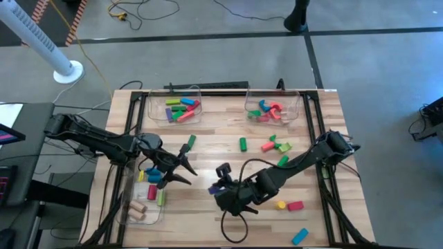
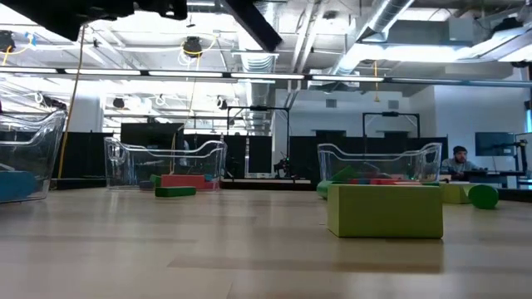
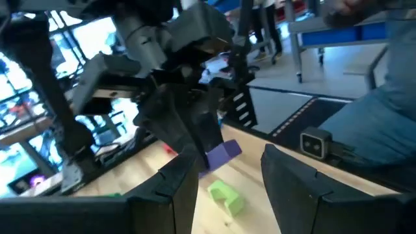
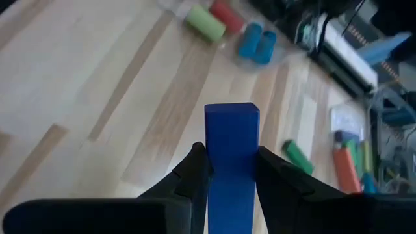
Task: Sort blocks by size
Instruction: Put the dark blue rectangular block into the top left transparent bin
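Note:
My right gripper (image 4: 231, 162) is shut on a blue bar block (image 4: 231, 130) above the table's near middle (image 1: 223, 185). My left gripper (image 3: 227, 162) stands open a little to its left (image 1: 188, 166), pointing level at it, nothing between its fingers. The left wrist view shows the held bar (image 3: 224, 154) in the right gripper's fingers. Loose blocks lie flat on the table: green ones (image 1: 243, 144) (image 1: 191, 141), a red and green cluster (image 1: 277, 145), a yellow and a red one (image 1: 291, 205), a blue one (image 1: 299, 236). My right gripper pinches the blue bar's two long sides (image 4: 231, 175) between its two fingers. The bar lies along the fingers, and its free end (image 4: 231, 112) sticks out past the fingertips. The fingers slant down toward the table's left. The bar is lifted clear of the table.
Two clear bins with blocks stand at the far edge (image 1: 181, 107) (image 1: 271, 109). A third bin (image 1: 145, 197) with cylinders sits at the near left, under my left arm. A green block (image 2: 384, 210) lies close before the low camera. Loose blocks lie between the grippers and the far bins.

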### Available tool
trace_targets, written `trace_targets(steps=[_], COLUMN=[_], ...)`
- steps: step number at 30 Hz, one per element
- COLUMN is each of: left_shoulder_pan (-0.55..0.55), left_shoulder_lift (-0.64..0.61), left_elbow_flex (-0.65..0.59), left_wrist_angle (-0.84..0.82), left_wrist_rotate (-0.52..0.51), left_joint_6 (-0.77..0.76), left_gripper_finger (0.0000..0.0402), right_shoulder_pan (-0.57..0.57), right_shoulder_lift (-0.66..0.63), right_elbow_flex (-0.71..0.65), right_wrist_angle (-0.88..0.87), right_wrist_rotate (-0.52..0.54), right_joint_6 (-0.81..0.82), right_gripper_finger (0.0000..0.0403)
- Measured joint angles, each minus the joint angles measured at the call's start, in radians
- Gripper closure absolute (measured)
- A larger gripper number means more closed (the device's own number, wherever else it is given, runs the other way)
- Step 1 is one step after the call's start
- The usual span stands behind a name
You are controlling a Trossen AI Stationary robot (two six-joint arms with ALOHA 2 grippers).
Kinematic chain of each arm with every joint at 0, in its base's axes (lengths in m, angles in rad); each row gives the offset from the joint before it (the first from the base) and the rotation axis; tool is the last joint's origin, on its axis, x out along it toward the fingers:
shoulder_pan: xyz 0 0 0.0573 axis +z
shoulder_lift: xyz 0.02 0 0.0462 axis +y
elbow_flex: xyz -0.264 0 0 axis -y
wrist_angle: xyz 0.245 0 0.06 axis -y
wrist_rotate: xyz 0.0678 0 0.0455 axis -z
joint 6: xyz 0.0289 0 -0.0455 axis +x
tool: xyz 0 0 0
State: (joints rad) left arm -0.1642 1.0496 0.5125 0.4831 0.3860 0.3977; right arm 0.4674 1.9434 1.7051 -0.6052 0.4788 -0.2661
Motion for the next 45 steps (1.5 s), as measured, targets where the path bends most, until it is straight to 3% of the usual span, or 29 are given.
trace_targets(steps=[7,15,20,25,31,38,45], left_shoulder_pan=[-0.022,-0.092,-0.11,-0.11,-0.119,-0.128,-0.128], left_shoulder_lift=[0.0,0.0,0.0,0.0,0.0,0.004,0.123], left_elbow_flex=[0.0,0.0,0.0,0.0,0.0,0.0,0.041], left_wrist_angle=[0.007,-0.006,-0.032,-0.068,-0.082,-0.081,-0.079], left_wrist_rotate=[0.023,-0.194,-0.238,-0.248,-0.333,-0.358,-0.356], left_joint_6=[0.1,0.323,0.414,0.424,0.455,0.486,0.501], left_gripper_finger=[0.0243,0.0243,0.0243,0.0243,0.0243,0.0243,0.0243], right_shoulder_pan=[-0.043,-0.115,-0.155,-0.192,-0.239,-0.266,-0.283], right_shoulder_lift=[0.0,-0.001,-0.001,-0.001,0.004,0.021,0.054], right_elbow_flex=[0.04,0.063,0.063,0.063,0.063,0.063,0.061], right_wrist_angle=[0.018,0.024,0.028,0.08,0.121,0.127,0.148], right_wrist_rotate=[-0.071,-0.232,-0.318,-0.394,-0.504,-0.543,-0.611], right_joint_6=[-0.013,0.117,0.18,0.199,0.227,0.241,0.252], right_gripper_finger=[0.0271,0.027,0.027,0.027,0.027,0.027,0.027])
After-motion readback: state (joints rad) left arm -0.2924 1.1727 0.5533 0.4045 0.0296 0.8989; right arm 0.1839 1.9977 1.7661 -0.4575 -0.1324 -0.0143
